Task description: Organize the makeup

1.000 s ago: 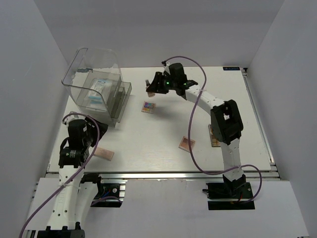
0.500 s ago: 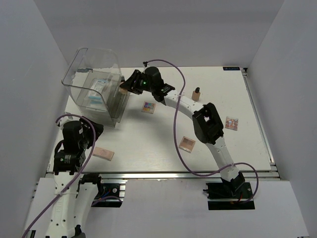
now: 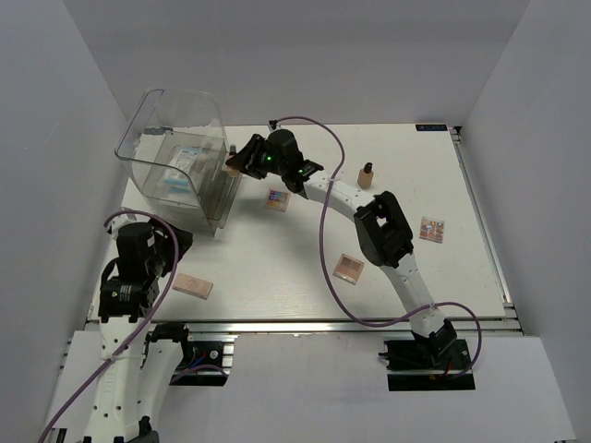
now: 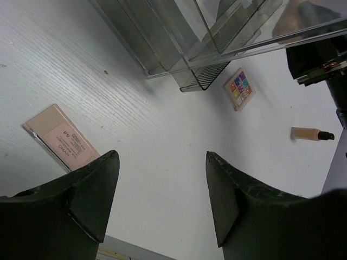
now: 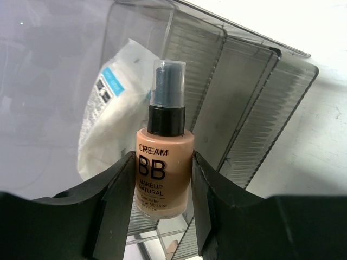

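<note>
My right gripper [image 3: 238, 164] is shut on a beige BB cream bottle [image 5: 164, 168] with a dark cap, upright, right at the ribbed slots [image 5: 244, 108] on the front of the clear bin [image 3: 175, 120]. A white-blue packet [image 5: 108, 124] lies inside the bin. My left gripper [image 4: 161, 157] is open and empty above the table, behind a long peach palette [image 4: 59, 142]. A colourful square palette [image 3: 277, 198], a second beige bottle [image 3: 367, 174], a peach compact [image 3: 348, 268] and another small palette [image 3: 431, 229] lie on the table.
The clear bin stands at the back left with its slotted tray [image 4: 217, 38] facing the table's middle. The white table [image 3: 295, 295] has a metal rail along its near edge. The right arm reaches across the table's middle.
My right gripper has carried the bottle left to the bin's slots. The left arm has barely moved.
</note>
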